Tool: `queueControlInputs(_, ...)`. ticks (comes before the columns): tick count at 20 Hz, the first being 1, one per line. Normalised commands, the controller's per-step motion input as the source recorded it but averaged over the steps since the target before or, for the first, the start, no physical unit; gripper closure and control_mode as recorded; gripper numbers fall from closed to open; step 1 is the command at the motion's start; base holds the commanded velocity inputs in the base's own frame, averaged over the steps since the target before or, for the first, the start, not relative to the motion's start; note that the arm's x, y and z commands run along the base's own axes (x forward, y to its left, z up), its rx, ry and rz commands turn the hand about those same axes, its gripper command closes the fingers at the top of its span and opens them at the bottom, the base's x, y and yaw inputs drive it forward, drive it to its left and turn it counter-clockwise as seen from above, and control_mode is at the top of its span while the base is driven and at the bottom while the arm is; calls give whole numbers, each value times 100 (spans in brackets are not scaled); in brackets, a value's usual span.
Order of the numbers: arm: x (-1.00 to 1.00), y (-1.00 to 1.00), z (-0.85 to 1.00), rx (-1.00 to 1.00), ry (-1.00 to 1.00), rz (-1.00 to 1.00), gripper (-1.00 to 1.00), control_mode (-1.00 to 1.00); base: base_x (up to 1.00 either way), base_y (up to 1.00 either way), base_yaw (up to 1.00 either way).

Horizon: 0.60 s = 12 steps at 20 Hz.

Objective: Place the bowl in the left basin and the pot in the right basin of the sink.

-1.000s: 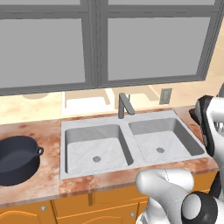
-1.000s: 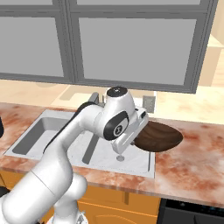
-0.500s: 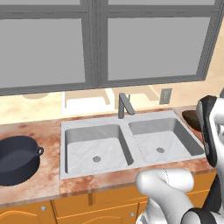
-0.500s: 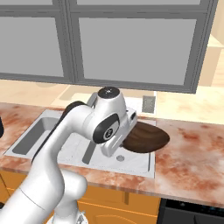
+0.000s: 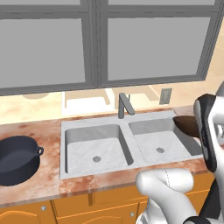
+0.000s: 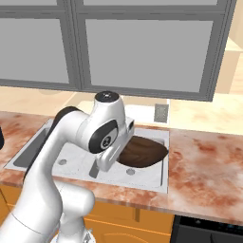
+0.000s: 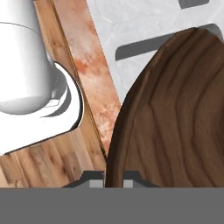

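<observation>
Hand grips bowl rim above right basin.

The dark brown, wood-grained bowl hung tilted above the right basin of the light-grey sink, its rim clamped. The navy-black pot sat upright on the counter, well left of the left basin.
</observation>
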Motion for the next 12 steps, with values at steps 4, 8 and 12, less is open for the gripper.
queueControlInputs(4,-19,36,12,0,13,10,100,-100,0,0,0)
queueControlInputs(8,-16,39,9,0,13,11,100,-100,0,0,0)
queueControlInputs(12,-18,38,7,3,8,13,100,-100,0,0,0)
